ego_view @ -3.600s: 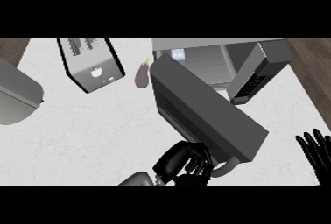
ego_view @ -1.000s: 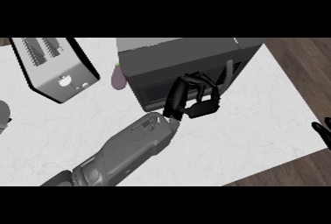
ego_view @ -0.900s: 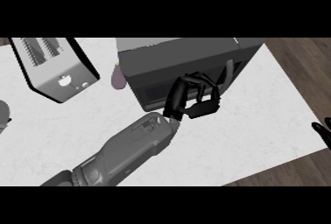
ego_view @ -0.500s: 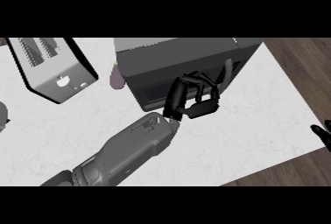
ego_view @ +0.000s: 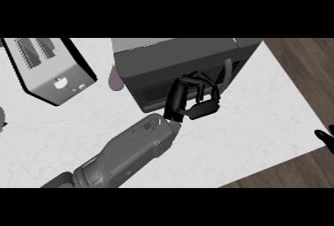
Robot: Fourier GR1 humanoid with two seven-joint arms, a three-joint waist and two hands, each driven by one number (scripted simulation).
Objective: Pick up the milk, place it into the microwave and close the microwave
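Head view shows a white marbled counter [ego_view: 248, 132] seen from steeply above. At the far left edge of the counter, low in the view, a small grey curved part of some object [ego_view: 2, 119] shows; I cannot tell what it is. Near the back left corner lies a silver toaster [ego_view: 49, 70] with two slots, its body turned at an angle. Just right of the toaster, between it and the microwave, a purple eggplant [ego_view: 115, 79] stands close against the left side of the microwave.

At the back edge, about the middle of the counter, is the dark grey microwave [ego_view: 176, 59]. Its door [ego_view: 173, 86] is closed, with the dark window facing the robot and a vertical handle [ego_view: 226, 73] at the right side of the front.

From the lower left a grey forearm [ego_view: 130, 152] reaches up across the counter. Its black left hand [ego_view: 192, 99] is at the microwave door, with fingers curled and touching the door front near the handle; the hand holds nothing that I can see. The milk is not visible anywhere on the counter.

At the right edge of the view, past the front right corner of the counter and over the wooden floor [ego_view: 300, 66], only some fingers of the right hand [ego_view: 325, 137] show, and I cannot tell their state.
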